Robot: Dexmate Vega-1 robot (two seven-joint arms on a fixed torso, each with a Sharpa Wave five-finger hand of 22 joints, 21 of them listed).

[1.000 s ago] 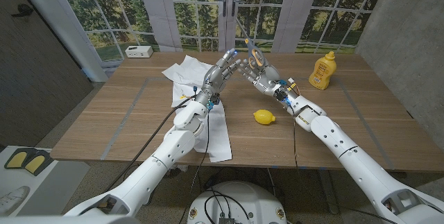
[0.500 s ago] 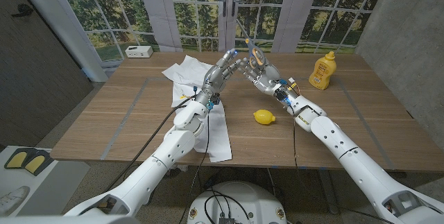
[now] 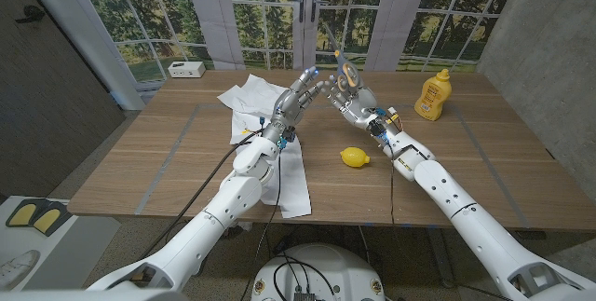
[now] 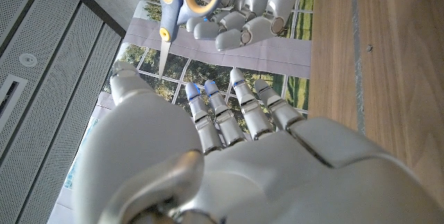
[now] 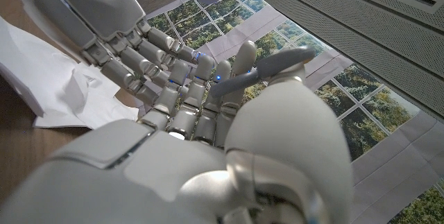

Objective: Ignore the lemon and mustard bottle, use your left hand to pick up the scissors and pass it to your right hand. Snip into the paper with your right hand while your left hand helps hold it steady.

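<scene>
Right hand point(image 3: 354, 102): raised above worktop point(image 3: 168, 152), fingers holding scissors point(image 3: 341, 70), blades up; left hand point(image 3: 296, 99): just beside, fingers spread, holding nothing; paper point(image 3: 289, 166) beneath.

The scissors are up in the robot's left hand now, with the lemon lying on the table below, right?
Not quite: the scissors are in the right hand, as the head view shows. The left hand has its fingers spread beside it. The lemon does lie on the table.
</scene>
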